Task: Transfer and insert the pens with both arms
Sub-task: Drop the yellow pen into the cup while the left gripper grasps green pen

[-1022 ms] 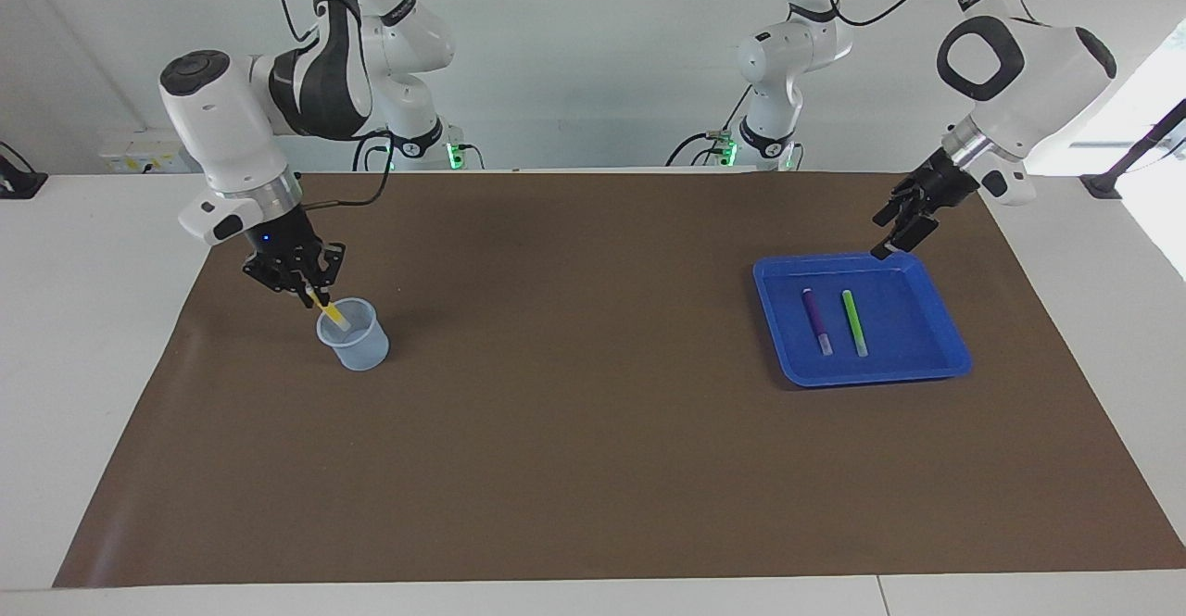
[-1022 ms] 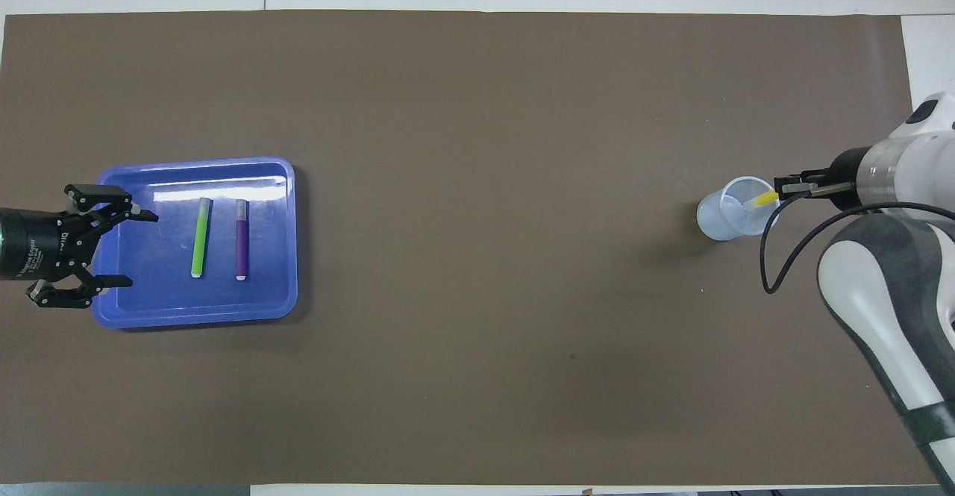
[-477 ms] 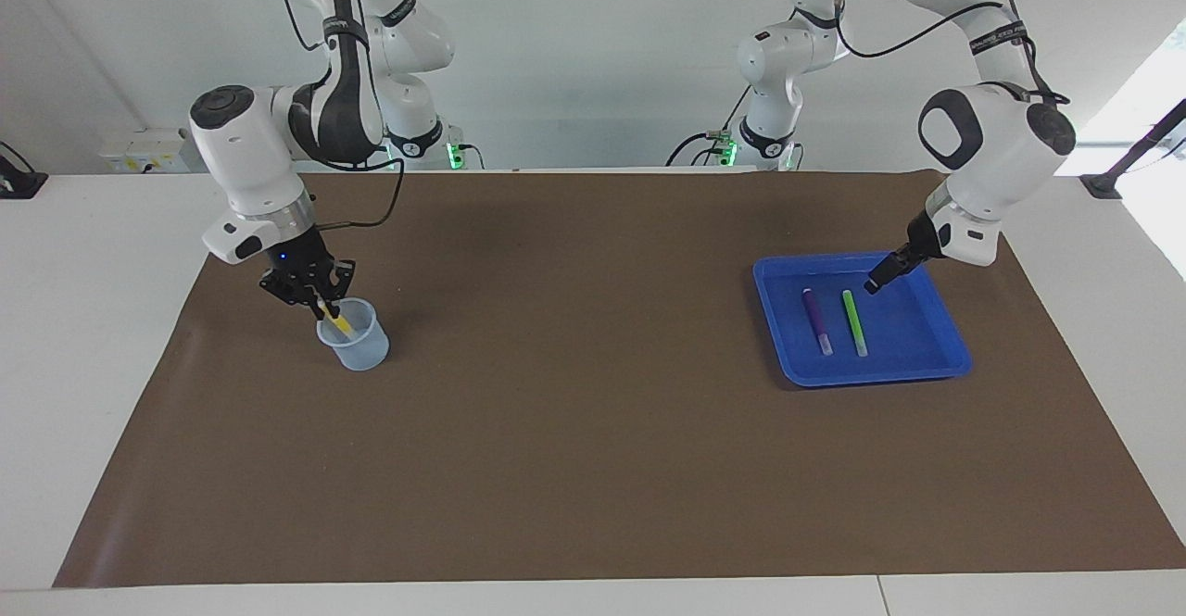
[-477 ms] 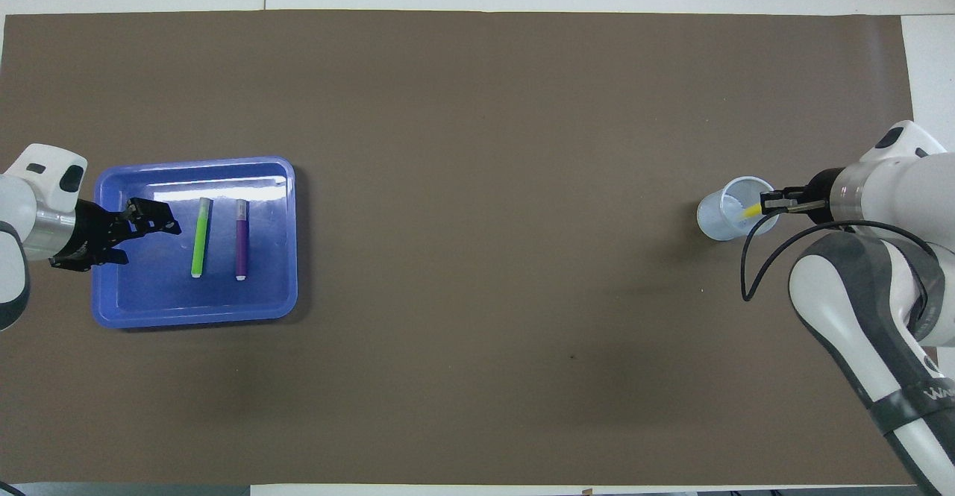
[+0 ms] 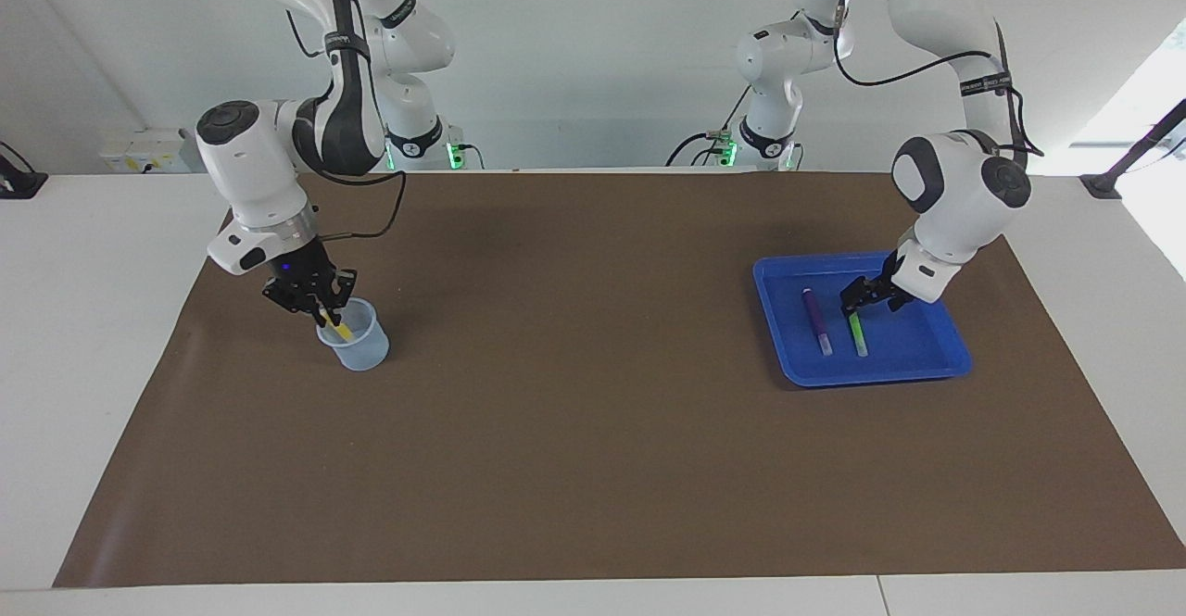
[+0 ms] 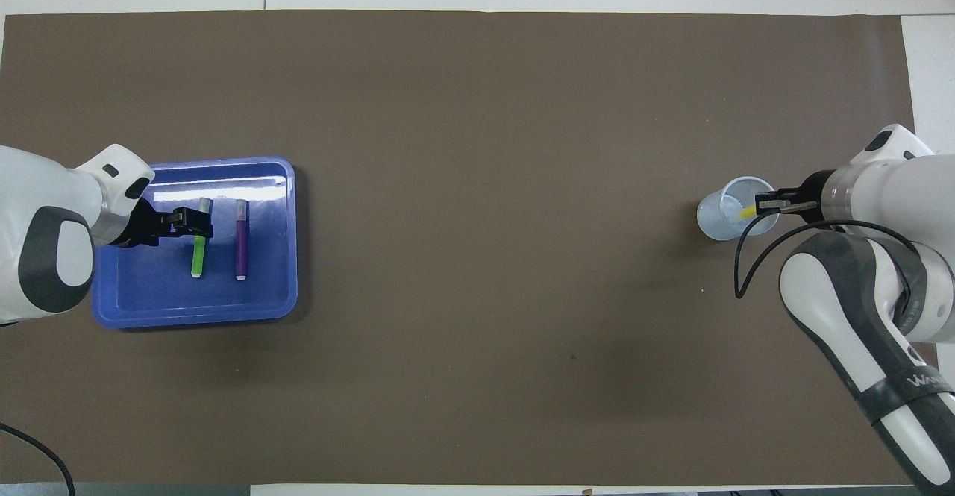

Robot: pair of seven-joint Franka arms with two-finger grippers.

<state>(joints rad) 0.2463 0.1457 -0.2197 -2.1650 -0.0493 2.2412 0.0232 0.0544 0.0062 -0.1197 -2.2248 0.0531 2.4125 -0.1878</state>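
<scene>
my right gripper (image 5: 320,306) hangs over the rim of the one translucent plastic cup (image 5: 355,336), on the side of the cup nearer to my right arm's end of the table, and its fingers are closed on the yellow pen (image 5: 335,324). the pen slants down from the fingertips into the cup, with its lower end inside the wall; in the overhead view only a short yellow stub shows between the fingertips and the cup's mouth. the cup stands on the brown mat (image 5: 574,431) toward my right arm's end of the table.

my left gripper (image 5: 860,298) is down inside the one blue tray (image 5: 945,361), at the end of the green pen (image 5: 860,333) that lies nearer to me, and it covers that end. i cannot tell whether its fingers are spread or closed around the pen.

i count three pens: one yellow in my right gripper, one green and one purple pen (image 5: 817,321) lying flat in the tray. the green and purple pens lie side by side, apart from each other, each with its whitish cap end pointing away from me. the tray sits on the mat toward my left arm's end.

the white bases of my own two arms (image 5: 774,69), with green lights, stand at the table's edge.
</scene>
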